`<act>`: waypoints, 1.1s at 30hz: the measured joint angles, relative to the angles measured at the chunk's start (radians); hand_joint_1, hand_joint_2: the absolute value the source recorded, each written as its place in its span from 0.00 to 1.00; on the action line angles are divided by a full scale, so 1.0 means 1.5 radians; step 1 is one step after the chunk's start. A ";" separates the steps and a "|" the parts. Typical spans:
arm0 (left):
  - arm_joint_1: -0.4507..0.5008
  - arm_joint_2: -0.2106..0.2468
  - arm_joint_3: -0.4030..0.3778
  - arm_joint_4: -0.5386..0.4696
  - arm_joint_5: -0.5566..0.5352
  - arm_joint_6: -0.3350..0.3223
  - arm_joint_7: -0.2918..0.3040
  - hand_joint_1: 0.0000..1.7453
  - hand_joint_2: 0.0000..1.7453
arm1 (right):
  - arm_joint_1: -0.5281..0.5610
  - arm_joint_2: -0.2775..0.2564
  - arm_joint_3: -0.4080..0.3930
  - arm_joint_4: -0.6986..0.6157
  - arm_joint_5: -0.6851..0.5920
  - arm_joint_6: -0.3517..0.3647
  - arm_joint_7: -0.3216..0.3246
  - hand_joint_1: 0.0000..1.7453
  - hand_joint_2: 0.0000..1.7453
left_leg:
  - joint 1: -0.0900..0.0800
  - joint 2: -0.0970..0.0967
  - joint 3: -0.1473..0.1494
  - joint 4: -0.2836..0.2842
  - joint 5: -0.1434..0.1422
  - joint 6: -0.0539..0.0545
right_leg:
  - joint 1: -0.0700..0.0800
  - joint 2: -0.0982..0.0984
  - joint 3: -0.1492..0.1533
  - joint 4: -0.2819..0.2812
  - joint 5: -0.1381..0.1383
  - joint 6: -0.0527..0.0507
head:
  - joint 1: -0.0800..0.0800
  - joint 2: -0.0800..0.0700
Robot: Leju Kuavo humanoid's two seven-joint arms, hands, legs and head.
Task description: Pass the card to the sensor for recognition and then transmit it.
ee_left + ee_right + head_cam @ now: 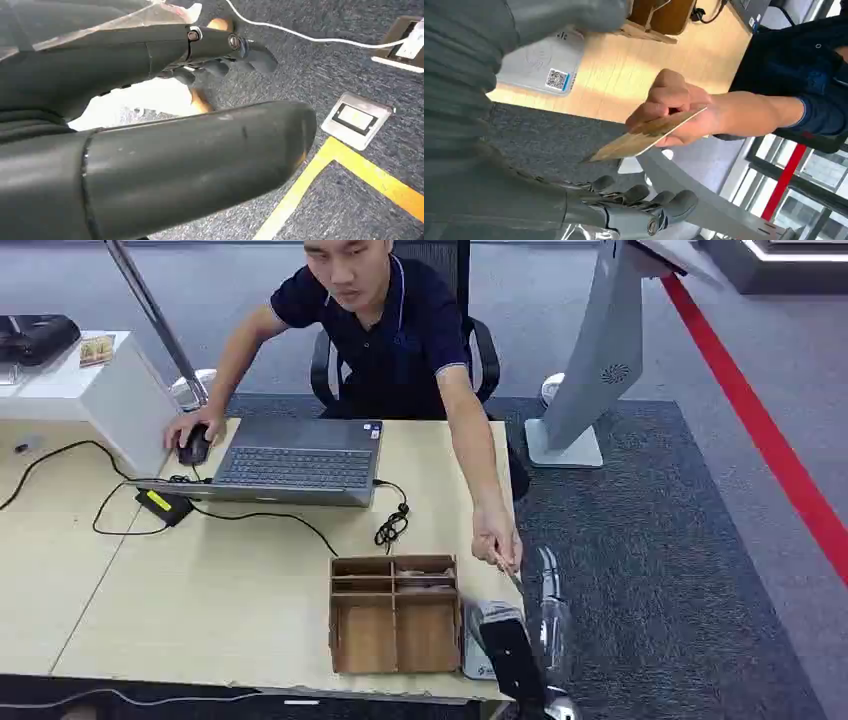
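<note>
right wrist view – person's hand (pixel 674 107) holds card (pixel 644 136) beside sensor (pixel 541 62).

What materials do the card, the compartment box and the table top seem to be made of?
Card: thin and stiff, matte tan with a grain-like pattern; wood veneer or printed plastic, I cannot tell.
Compartment box: thin brown wooden panels, unvarnished look.
Table top: pale wood-grain laminate, smooth, probably over board.

Head view looks down from high over the tabletop (pixel 200 600), facing the seated person (pixel 385 330). Right wrist view, turned sideways, sits close behind the right hand (pixel 624 210), sharing the sensor (pixel 541 65) beside the wooden organizer (pixel 395 612). Left wrist view faces carpet (pixel 350 65).
</note>
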 joint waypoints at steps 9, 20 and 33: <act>0.000 0.000 -0.001 0.000 -0.001 -0.003 0.000 0.00 0.00 | 0.000 -0.001 0.003 0.000 -0.004 0.000 0.003 1.00 1.00 | 0.000 0.000 0.000 0.000 0.000 0.000 | 0.000 0.000 0.000 0.000 0.000 0.000 | 0.000 0.000; 0.000 0.000 -0.001 0.000 -0.003 -0.004 -0.003 0.00 0.00 | 0.000 -0.001 0.003 0.000 -0.003 0.000 0.003 1.00 1.00 | 0.000 0.000 0.000 0.000 0.000 0.000 | 0.000 0.000 0.000 0.000 0.000 0.000 | 0.000 0.000; 0.000 0.000 -0.001 0.000 0.000 -0.002 -0.002 0.00 0.00 | 0.014 -0.004 0.003 0.008 -0.008 0.000 0.010 1.00 1.00 | 0.000 0.000 0.000 0.000 0.000 0.000 | 0.000 0.000 0.000 0.000 0.000 0.000 | 0.000 0.000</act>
